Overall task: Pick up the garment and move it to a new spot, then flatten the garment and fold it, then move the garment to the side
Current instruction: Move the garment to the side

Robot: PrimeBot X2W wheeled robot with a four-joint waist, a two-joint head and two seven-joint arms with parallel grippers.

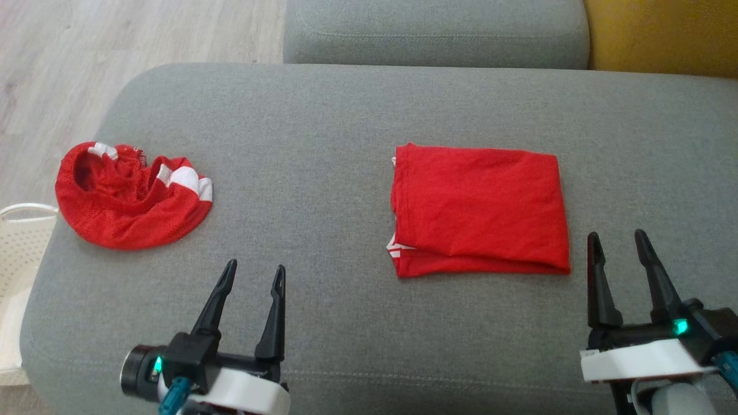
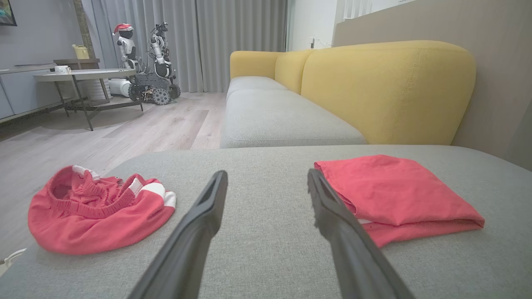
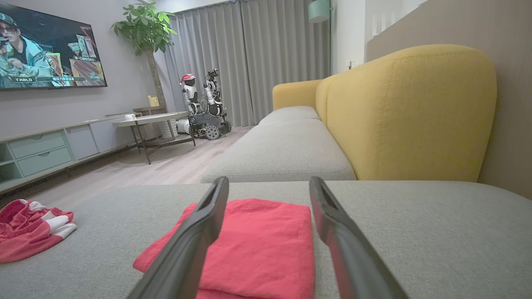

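At the far left I see the crumpled red garment (image 1: 132, 196) lying near the edge of the grey sofa seat (image 1: 323, 144). My left hand (image 1: 256, 265) hovers to its right, fingers apart and empty. Further right lies a folded red shirt (image 1: 478, 210). My right hand (image 1: 617, 234), also spread and empty, hangs beside its near right corner.

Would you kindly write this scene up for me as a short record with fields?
surface: grey sofa seat
folded item: folded red garment, lying flat, right of centre
loose item: crumpled red garment with white stripes, near the seat's left edge
left arm: left end effector open, holding nothing
right arm: right end effector open, holding nothing, just right of the folded red garment
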